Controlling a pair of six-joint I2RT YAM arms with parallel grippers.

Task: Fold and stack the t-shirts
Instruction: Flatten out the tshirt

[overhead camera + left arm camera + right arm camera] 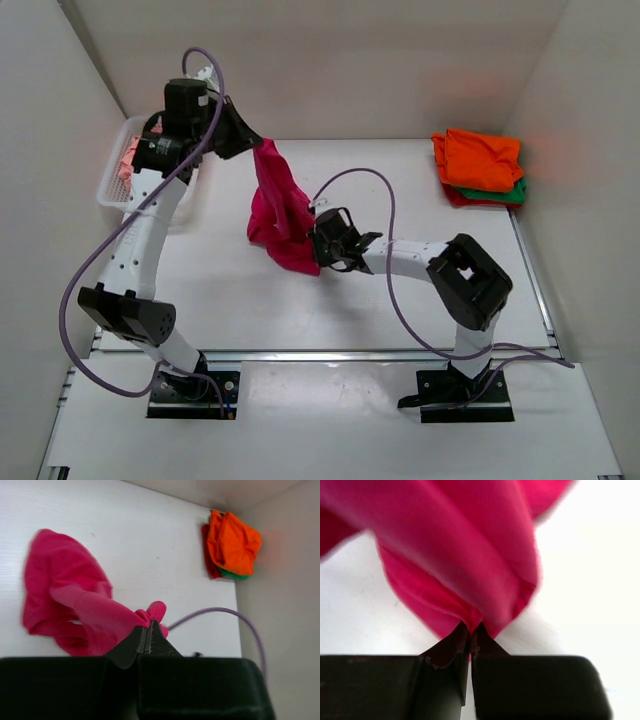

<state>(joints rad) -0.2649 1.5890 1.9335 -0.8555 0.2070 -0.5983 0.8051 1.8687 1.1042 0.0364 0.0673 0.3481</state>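
The magenta-pink t-shirt [278, 208] hangs bunched between my two grippers over the table's middle. My left gripper [254, 146] is shut on its upper end, raised near the back left; in the left wrist view [147, 626] the cloth [70, 600] drapes down from the shut jaws. My right gripper [318, 243] is shut on its lower edge just above the table; in the right wrist view [471, 629] the shirt [465, 545] fills the upper middle of the frame. A folded stack lies at the back right: orange shirt [482, 157] on top, green [510, 194] and red [458, 197] edges beneath. A pale salmon-pink shirt [127, 158] lies in the basket.
A white mesh basket [112, 185] stands at the back left beside the left arm. White walls close in the table on the left, back and right. The stack also shows in the left wrist view [231, 542]. A purple cable [385, 250] loops over the right arm.
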